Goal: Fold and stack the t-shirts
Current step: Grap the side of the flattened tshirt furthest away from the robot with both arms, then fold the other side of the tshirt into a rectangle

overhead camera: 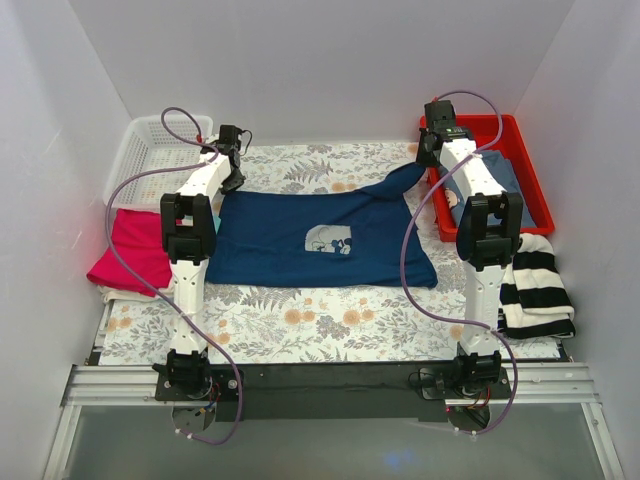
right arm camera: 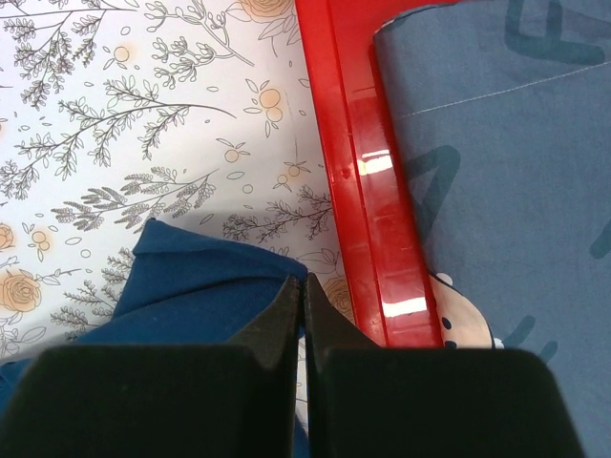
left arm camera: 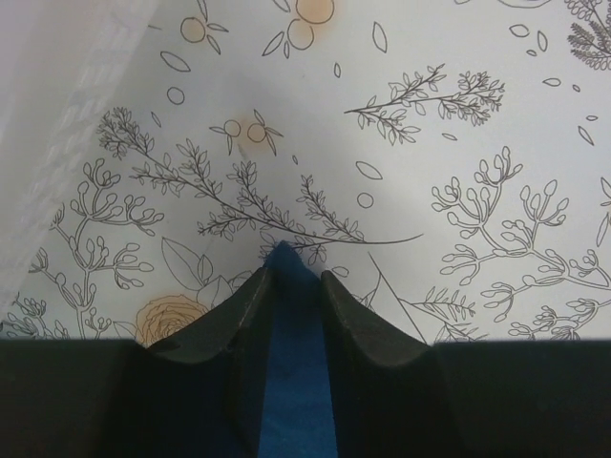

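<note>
The navy t-shirt lies spread on the flowered table cover, its pale-blue print facing up. My left gripper is at the shirt's far left corner. In the left wrist view its jaws stand partly apart, astride a pointed tip of navy cloth. My right gripper is shut on the shirt's far right sleeve, which is drawn out toward the red bin. In the right wrist view its jaws are pressed together at the edge of the navy cloth.
A red-pink t-shirt lies on a cream one at the left edge. A white basket stands at the back left. The red bin at the back right holds a grey-blue shirt. A black-and-white striped garment lies at the right.
</note>
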Robot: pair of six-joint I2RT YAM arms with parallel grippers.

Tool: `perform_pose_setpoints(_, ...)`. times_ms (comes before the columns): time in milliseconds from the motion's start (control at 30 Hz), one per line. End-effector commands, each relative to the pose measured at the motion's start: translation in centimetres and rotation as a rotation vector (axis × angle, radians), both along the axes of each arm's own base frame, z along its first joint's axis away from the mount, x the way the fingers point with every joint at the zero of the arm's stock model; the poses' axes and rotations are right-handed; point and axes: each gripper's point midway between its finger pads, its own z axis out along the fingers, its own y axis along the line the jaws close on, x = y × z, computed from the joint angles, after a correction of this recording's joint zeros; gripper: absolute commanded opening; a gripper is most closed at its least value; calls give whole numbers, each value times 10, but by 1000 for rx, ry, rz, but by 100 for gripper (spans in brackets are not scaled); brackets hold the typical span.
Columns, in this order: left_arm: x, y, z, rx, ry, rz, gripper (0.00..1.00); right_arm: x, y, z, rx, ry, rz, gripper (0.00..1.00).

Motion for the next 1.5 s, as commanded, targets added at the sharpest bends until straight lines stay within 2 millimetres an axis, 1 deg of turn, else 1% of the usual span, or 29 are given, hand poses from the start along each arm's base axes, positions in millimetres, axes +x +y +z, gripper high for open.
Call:
perform_pose_setpoints(0,-3,0,-11,7,38,2,24,2,-6,36,2,-77,-16,1)
perform_pose_setpoints(33,-3,1,-13,10,43,1,20,1,-6,34,-1,-73,-15,1)
perform_pose_setpoints(67,1,0,-9,9,29,2,11,1,-7,34,-1,-71,-16,1)
perform_pose_setpoints(100,2,-1,-8,4,27,-1,7,1,-8,34,-1,-71,-17,1)
perform_pose_setpoints(200,5,-1,-4,2,19,-5,0,0,-7,33,-1,-69,-16,1)
perform_pose_setpoints(267,5,-1,-1,3,15,-7,0,1,-8,36,-1,-74,-20,1)
perform_pose_setpoints(367,7,-2,5,1,3,-12,0,2,-8,46,-1,-96,-23,1)
perform_pose_setpoints(400,7,-2,10,0,-4,-14,0,3,-8,50,1,-105,-25,1)
perform_pose_setpoints(467,8,-2,17,-2,-17,-16,0,3,-9,63,1,-131,-26,1)
perform_pose_setpoints(500,9,-3,25,-4,-34,-16,0,3,-11,73,0,-151,-31,1)
perform_pose_setpoints(567,10,-3,35,-5,-50,-18,0,3,-11,85,5,-174,-29,1)
perform_pose_setpoints(600,10,-3,43,-8,-64,-17,0,2,-10,95,8,-192,-27,1)
perform_pose_setpoints(700,9,-3,52,-10,-78,-17,0,-2,-11,112,16,-222,-24,1)
perform_pose_setpoints(733,8,-2,61,-9,-92,-14,0,-4,-10,113,21,-222,-24,1)
perform_pose_setpoints(767,6,-2,61,-8,-90,-14,0,-6,-10,114,23,-221,-22,1)
perform_pose_setpoints(800,5,-1,64,-4,-93,-11,0,-9,-10,120,27,-231,-23,1)
perform_pose_setpoints(833,3,0,70,-2,-100,-6,0,-13,-11,115,27,-216,-24,1)
perform_pose_setpoints(867,0,1,70,1,-94,-1,0,-16,-10,114,31,-210,-27,1)
perform_pose_setpoints(900,-3,3,72,8,-92,5,0,-21,-11,118,32,-213,-27,1)
perform_pose_setpoints(933,-6,4,73,10,-91,14,0,-27,-12,108,30,-186,-29,1)
perform_pose_setpoints(1033,-17,10,82,26,-91,40,0,-40,-13,104,34,-168,-34,1)
perform_pose_setpoints(1067,-23,10,83,28,-87,42,0,-47,-14,96,32,-146,-38,1)
perform_pose_setpoints(1133,-29,13,88,32,-90,55,0,-54,-14,92,30,-134,-37,1)
perform_pose_setpoints(1167,-34,13,91,32,-91,58,0,-59,-15,87,31,-120,-42,1)
perform_pose_setpoints(1333,-45,12,99,17,-93,59,0,-73,-17,81,35,-98,-51,1)
perform_pose_setpoints(1367,-47,12,100,13,-93,59,0,-76,-16,84,42,-103,-49,1)
perform_pose_setpoints(1400,-51,12,101,13,-92,60,0,-80,-15,78,46,-87,-43,1)
perform_pose_setpoints(1467,-54,11,102,7,-90,58,0,-87,-15,76,51,-77,-45,1)
